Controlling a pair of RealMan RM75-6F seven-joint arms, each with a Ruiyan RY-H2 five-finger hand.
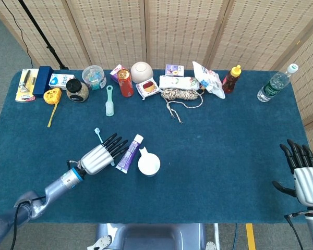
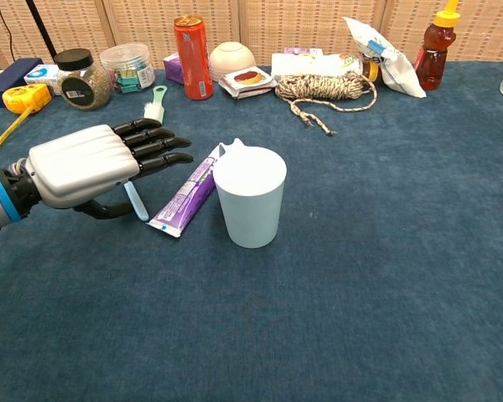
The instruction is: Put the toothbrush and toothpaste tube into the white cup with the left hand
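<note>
My left hand [image 1: 100,156] hovers just left of the purple toothpaste tube [image 1: 129,153], fingers stretched toward it. The light-blue toothbrush [image 1: 97,131] lies on the cloth under the hand. In the chest view the toothbrush handle [image 2: 137,201] sticks out below the left hand [image 2: 88,163]. The toothpaste tube [image 2: 187,194] lies flat on the blue cloth, its cap end beside the upright white cup [image 2: 250,201]. The white cup [image 1: 148,164] holds nothing that I can see. My right hand [image 1: 302,174] hovers far off at the table's right edge with its fingers spread.
Along the far edge stand a red can [image 2: 191,46], a jar [image 2: 74,79], a bowl [image 2: 232,59], a coil of rope [image 2: 325,88], a green brush [image 2: 154,107], a sauce bottle [image 2: 436,46] and a yellow tape measure [image 2: 25,99]. A water bottle [image 1: 274,86] stands at far right.
</note>
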